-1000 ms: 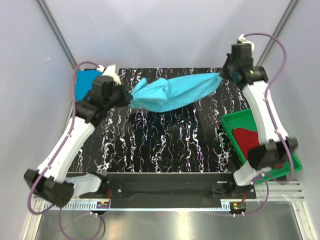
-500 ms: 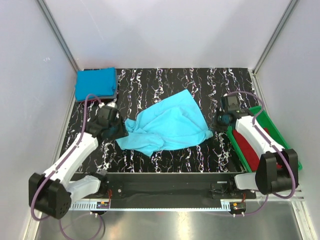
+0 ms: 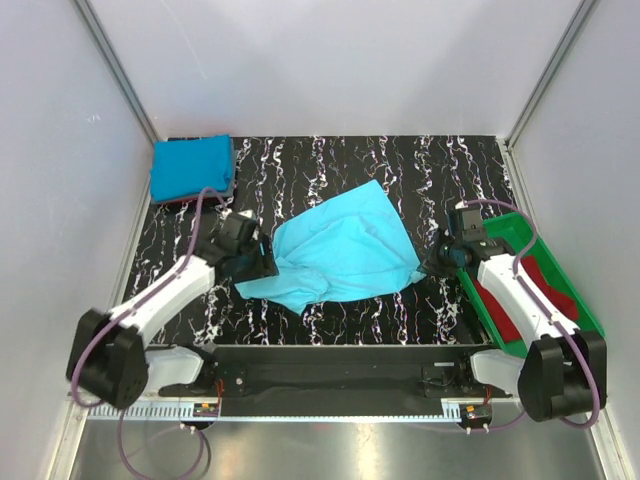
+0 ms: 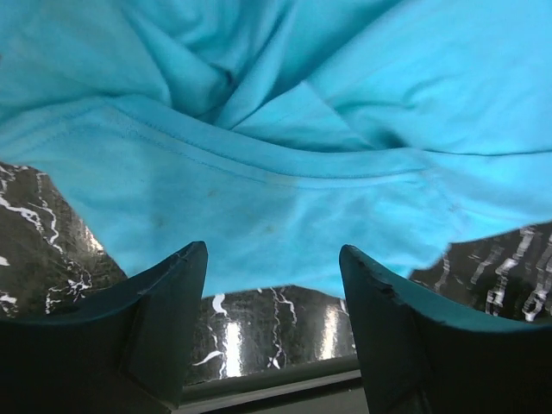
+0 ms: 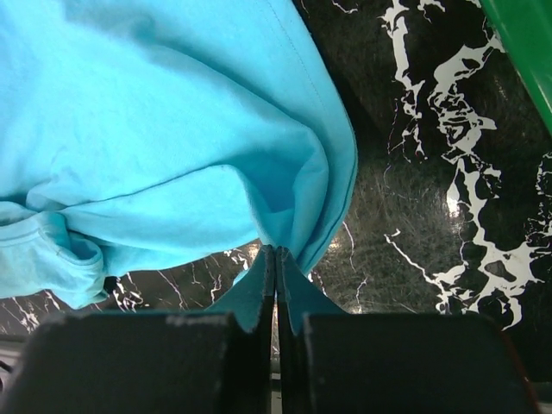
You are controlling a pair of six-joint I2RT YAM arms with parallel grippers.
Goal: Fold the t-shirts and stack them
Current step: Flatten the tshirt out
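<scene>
A light turquoise t-shirt [image 3: 340,250] lies spread and rumpled on the middle of the black marbled table. My left gripper [image 3: 262,264] stands open at the shirt's left edge. In the left wrist view its gripper [image 4: 274,289] has the shirt's edge between the fingertips, with bare table nearer. My right gripper [image 3: 432,262] is at the shirt's right corner. In the right wrist view this gripper [image 5: 276,257] is shut, with a gathered fold of the turquoise t-shirt [image 5: 172,138] running into its tips. A deeper blue t-shirt [image 3: 192,167] lies folded at the back left.
A green plastic tray [image 3: 512,228] stands at the right edge with a dark red t-shirt [image 3: 550,278] in it, partly under the right arm. The tray's corner [image 5: 526,43] shows near the right gripper. White walls close in the back and both sides.
Both arms came down and forward from holding the turquoise shirt stretched in the air at the back. The shirt now lies on the table. The left gripper opened and let it go.
</scene>
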